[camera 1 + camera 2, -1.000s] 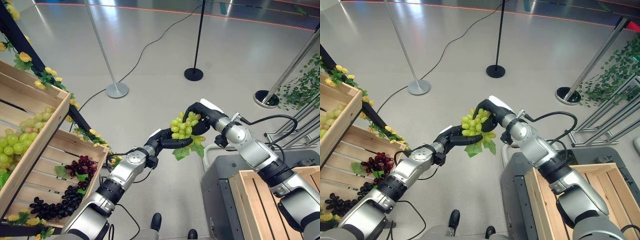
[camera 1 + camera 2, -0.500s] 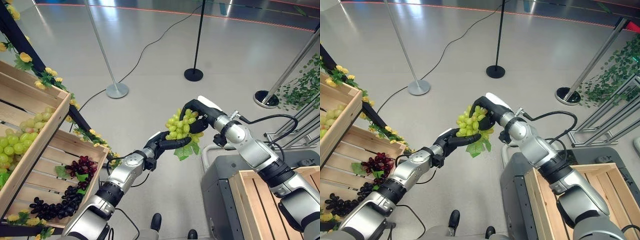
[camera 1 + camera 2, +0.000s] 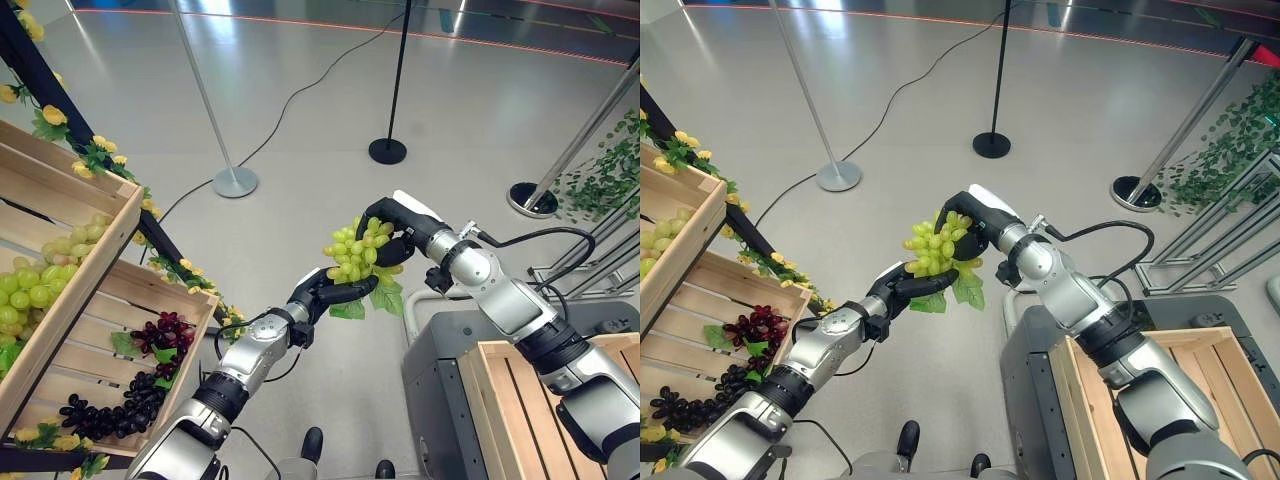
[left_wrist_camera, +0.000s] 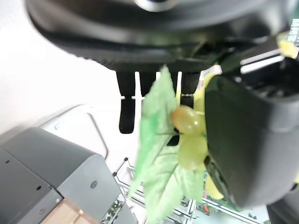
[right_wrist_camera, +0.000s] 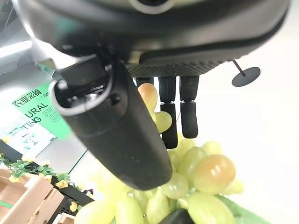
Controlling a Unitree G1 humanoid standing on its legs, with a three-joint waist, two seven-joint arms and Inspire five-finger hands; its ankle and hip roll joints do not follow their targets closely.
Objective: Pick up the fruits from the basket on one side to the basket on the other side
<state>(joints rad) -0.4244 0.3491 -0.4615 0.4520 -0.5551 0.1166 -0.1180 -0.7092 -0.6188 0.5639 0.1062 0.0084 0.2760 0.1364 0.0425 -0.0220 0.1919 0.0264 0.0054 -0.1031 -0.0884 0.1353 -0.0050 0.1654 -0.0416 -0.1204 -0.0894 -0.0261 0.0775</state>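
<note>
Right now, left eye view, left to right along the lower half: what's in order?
Crate of green grapes → crate of dark grapes → left hand → green grape bunch → right hand → empty wooden crate.

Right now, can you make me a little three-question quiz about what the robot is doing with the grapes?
1. True or false: the green grape bunch is lying on the floor.
2. Which hand is curled round the top of the bunch: A) the right hand, B) the left hand, C) a person's hand?
3. Fill in: the dark grapes lie in the lower wooden ____ on the robot's left.

Key:
1. False. It is held up in the air between both hands.
2. A. The left hand is beneath the bunch, by its leaves.
3. crate.
</note>
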